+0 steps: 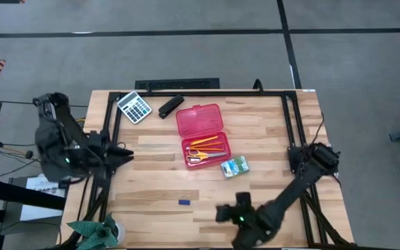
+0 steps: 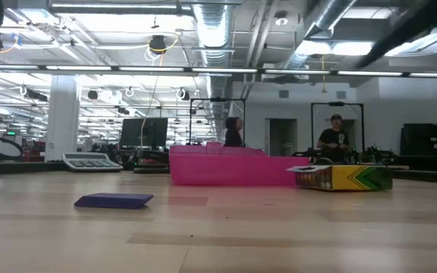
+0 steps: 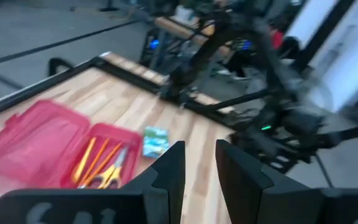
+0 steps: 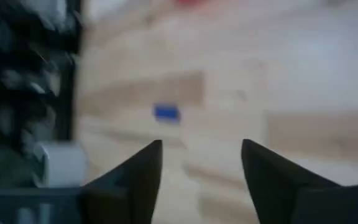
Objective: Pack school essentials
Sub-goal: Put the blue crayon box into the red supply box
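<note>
An open pink pencil case lies at the table's middle, its lid toward the far edge. In its tray sit yellow-handled scissors and orange pencils; the left wrist view shows them too. A green-and-white packet lies flat just right of the tray. A tiny blue piece lies alone nearer the front edge, and shows in the right wrist view as well. My left gripper hovers at the table's left side, open by a narrow gap. My right gripper is open near the front edge, right of the blue piece.
A grey calculator and a black stapler lie at the far left. Black frame rails run along the table's sides. A green object sits at the near left corner. People stand in the room behind.
</note>
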You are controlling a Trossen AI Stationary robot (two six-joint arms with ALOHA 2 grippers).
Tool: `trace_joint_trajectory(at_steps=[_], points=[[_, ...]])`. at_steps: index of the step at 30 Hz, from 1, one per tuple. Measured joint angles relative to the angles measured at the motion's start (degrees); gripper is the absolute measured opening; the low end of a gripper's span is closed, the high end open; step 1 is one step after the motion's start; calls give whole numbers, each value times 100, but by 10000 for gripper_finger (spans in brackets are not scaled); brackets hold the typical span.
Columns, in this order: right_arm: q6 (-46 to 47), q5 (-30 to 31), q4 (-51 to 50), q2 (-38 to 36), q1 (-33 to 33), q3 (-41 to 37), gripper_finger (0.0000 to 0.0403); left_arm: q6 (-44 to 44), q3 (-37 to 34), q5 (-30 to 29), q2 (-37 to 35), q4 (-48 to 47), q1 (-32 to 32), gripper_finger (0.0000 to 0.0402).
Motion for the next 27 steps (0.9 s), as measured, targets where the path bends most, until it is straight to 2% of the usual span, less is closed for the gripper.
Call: trace_joint_trajectory(at_steps=[4,9,15,20,22,27], points=[[70,261,1658,69,-323,-801,253,599,1,138,-262,576,109,83],[233,182,2624,89,-644,-1608,255,834,1,144,-368,761,190,83],[241,22,2369,36,-938,-1832,255,884,-1,147,-324,722,199,83],[154,-369,1711,-163,-1117,-1838,254,806,-1,120,-212,731,198,83],[154,-396,1301,-379,-1083,-1836,254,793,-1,156,-138,738,200,83],[86,-348,58,-1452,-882,-1834,254,676,1,762,83,781,402,83]])
